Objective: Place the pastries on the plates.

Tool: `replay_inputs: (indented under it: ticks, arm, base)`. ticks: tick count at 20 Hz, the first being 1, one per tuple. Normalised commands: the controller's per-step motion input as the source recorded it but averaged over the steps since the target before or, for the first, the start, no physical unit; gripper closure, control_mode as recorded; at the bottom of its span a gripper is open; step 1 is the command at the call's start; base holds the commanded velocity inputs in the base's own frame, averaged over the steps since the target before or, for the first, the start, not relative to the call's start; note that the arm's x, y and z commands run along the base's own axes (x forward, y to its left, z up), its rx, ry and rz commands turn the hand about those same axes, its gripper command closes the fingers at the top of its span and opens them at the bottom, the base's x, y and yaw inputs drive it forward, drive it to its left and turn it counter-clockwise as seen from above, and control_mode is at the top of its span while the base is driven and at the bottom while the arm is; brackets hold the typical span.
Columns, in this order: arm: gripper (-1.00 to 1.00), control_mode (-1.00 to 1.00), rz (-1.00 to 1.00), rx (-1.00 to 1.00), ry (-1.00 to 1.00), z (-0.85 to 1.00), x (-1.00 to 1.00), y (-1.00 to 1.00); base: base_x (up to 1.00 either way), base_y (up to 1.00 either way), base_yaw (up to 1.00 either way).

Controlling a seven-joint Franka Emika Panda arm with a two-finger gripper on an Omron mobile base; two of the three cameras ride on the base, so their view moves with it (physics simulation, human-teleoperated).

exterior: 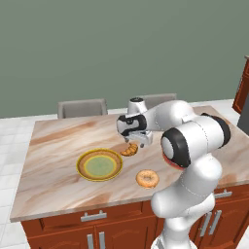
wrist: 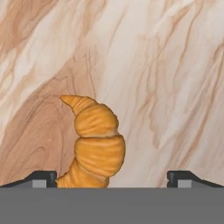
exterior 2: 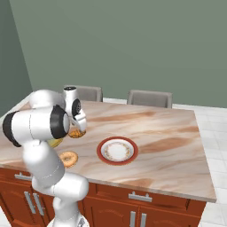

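Cabinet fronts in red-brown wood w/ metal handles [exterior: 93,216] sit closest to the base cams, under the marble-look tan surface [exterior: 58,146]. Round tan glazed donut [exterior: 147,178] lies near the front edge of the surface, apart from both plates. Larger yellow-rimmed plate w/ brown ring and green centre [exterior: 99,165] is bare, just left of the golden-brown crescent croissant [exterior: 130,150] in left base view. Croissant rests on the surface, not on a plate. Smaller white plate w/ red rim [exterior 2: 117,150] is also bare, mid-surface, well to the right of the donut in right base view.

Gripper [exterior: 137,142] hangs directly over the croissant, jaws spread wide, nothing held. Hand view: croissant [wrist: 94,144] sits off toward the left fingertip [wrist: 41,178], other fingertip well clear on bare surface; contact w/ the left tip can't be judged.

Obstructions: robot's own white arm w/ dark joints [exterior: 194,141] covers the right part of the surface in left base view, and most of the yellow plate in right base view. Two grey chairs [exterior: 82,108] stand behind the far edge.
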Motion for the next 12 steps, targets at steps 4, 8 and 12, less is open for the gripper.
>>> replay_inputs:
  ticks: [4,8,12]
  arm:
    - [-1.00,-1.00,0.00,0.00,0.00,-0.37,0.04,0.00]
    - [-1.00,-1.00,0.00,0.00,0.00,-0.32,0.00,0.00]
    - [-1.00,-1.00,0.00,0.00,0.00,-0.26,0.05,0.00]
  base:
    - [0.00,0.00,0.00]
    - [0.00,0.00,0.00]
    - [0.00,0.00,0.00]
